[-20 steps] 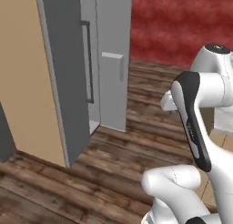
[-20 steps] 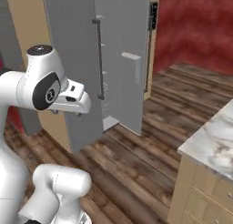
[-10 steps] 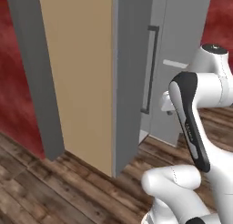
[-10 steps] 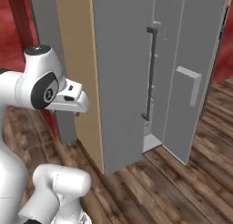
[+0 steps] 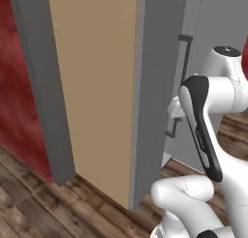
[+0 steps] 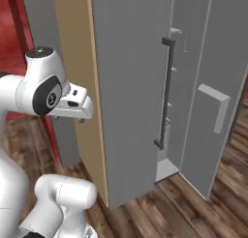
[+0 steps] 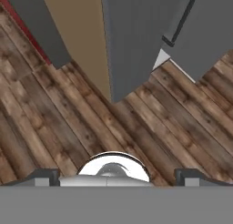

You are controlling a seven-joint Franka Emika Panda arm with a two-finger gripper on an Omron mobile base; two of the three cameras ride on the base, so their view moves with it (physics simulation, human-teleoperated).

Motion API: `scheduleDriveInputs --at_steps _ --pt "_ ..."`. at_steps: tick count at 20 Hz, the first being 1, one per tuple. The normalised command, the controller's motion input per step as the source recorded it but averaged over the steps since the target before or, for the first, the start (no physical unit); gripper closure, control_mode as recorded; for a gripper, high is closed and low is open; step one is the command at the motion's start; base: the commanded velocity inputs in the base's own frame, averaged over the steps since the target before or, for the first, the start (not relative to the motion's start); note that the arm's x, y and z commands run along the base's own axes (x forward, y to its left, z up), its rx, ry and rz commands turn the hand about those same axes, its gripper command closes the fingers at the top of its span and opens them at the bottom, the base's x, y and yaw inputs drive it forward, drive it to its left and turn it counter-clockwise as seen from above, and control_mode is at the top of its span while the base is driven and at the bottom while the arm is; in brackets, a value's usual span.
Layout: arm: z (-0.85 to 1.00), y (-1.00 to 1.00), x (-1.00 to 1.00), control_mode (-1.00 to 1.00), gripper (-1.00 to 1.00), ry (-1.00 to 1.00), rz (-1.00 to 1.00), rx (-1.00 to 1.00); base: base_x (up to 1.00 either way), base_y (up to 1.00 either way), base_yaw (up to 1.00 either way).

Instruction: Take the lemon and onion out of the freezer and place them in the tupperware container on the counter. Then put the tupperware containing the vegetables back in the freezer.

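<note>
The freezer is the tall matte grey unit close in front of me, with its dark vertical bar handle on the right side of the near door. This door also appears in the left base view, along with the bar handle. My gripper points down at the wooden floor in front of the freezer. It is open with nothing between its fingertips. The hand hangs left of the freezer, well short of the handle. The lemon, onion, tupperware container and counter are out of view.
A tan side panel flanks the freezer, with a red wall to its left. A second grey door with a boxy handle stands to the right. A light strip of floor shows between the doors. Wooden planks lie below.
The whole picture has shifted: the base has driven closer and turned, so the freezer now looms large. The counter corner has left the right base view. The arm's pose looks unchanged.
</note>
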Motion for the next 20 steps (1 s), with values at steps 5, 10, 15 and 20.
scheduleDriveInputs --at_steps 5,10,15,20 --pt "0.00 0.00 0.00 1.00 -1.00 0.00 0.00 0.00 0.70 -0.21 0.33" --pt "0.00 0.00 0.00 1.00 -1.00 0.00 0.00 0.00 0.37 -0.41 0.39" --pt "0.00 0.00 0.00 1.00 -1.00 0.00 0.00 0.00 0.09 -0.56 0.28" --pt "0.00 0.00 0.00 1.00 -1.00 0.00 0.00 0.00 0.05 -0.76 0.19"
